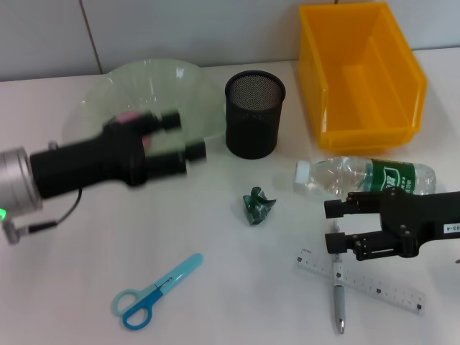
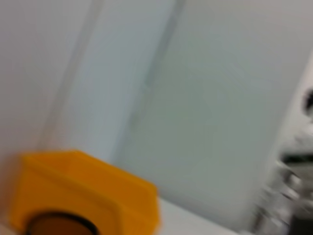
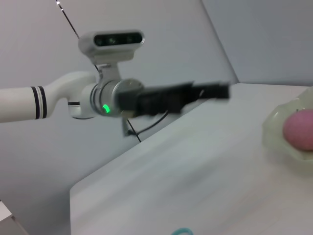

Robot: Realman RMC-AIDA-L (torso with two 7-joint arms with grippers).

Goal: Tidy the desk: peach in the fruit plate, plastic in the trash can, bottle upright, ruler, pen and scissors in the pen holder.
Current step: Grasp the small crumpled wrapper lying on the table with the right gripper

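Observation:
The pink peach (image 3: 299, 129) lies in the clear glass fruit plate (image 1: 194, 90). My left gripper (image 1: 188, 135) hovers over that plate, blurred, its fingers apart and holding nothing. A crumpled green plastic (image 1: 257, 205) sits mid-table. The bottle (image 1: 366, 176) lies on its side in front of the yellow trash can (image 1: 359, 72). My right gripper (image 1: 332, 225) is open high above the upper end of the pen (image 1: 338, 298), which crosses the clear ruler (image 1: 366, 282). Blue scissors (image 1: 154, 291) lie at the front left. The black mesh pen holder (image 1: 255, 111) stands upright.
The yellow trash can (image 2: 83, 196) and the pen holder's rim (image 2: 58, 226) also show in the left wrist view. A grey wall runs behind the table. The left arm (image 3: 54, 100) reaches in from the table's left side.

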